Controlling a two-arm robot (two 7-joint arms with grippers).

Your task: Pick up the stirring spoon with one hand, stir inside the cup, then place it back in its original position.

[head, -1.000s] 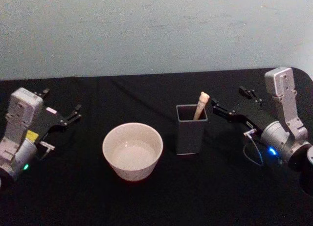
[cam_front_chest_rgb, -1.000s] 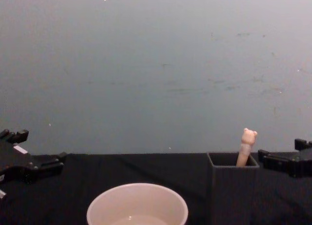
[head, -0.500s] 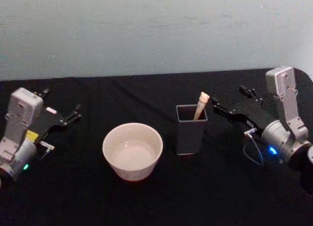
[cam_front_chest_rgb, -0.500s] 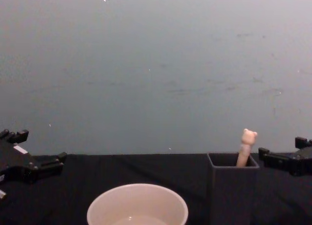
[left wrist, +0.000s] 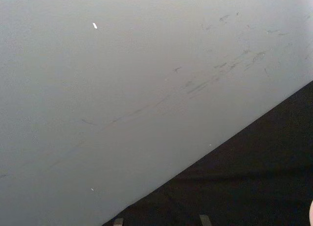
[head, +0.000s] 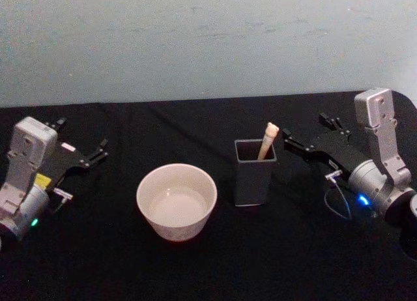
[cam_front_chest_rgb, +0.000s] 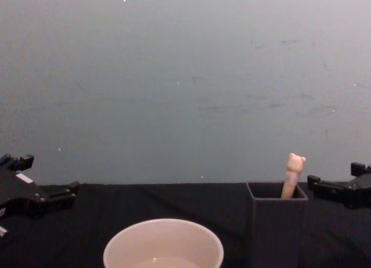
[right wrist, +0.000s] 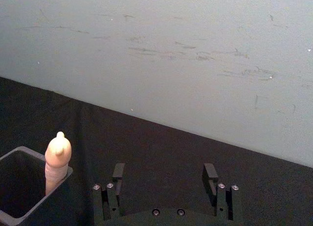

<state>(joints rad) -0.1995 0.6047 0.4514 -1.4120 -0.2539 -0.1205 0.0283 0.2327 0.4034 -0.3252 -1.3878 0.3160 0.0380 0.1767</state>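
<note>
Middle of the frame: the beige bear-head stirring spoon (head: pixel 267 140) stands in the dark grey square holder (head: pixel 255 172), beside the round cream cup (head: pixel 176 201). At right, the right gripper (head: pixel 301 137) has its fingers apart, near the holder; at left, the left gripper (head: pixel 79 143) is spread too.

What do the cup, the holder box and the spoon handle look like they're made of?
The cup: cream, smooth, probably glazed ceramic or plastic. The holder box: dark grey, matte, flat-walled, likely plastic. The stirring spoon handle: beige, matte, bear-head knob, maybe wood or resin. Its bowl is hidden in the box.

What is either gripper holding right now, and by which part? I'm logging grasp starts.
Nothing. The right gripper is open beside the stirring spoon; the left gripper is open too.
</note>
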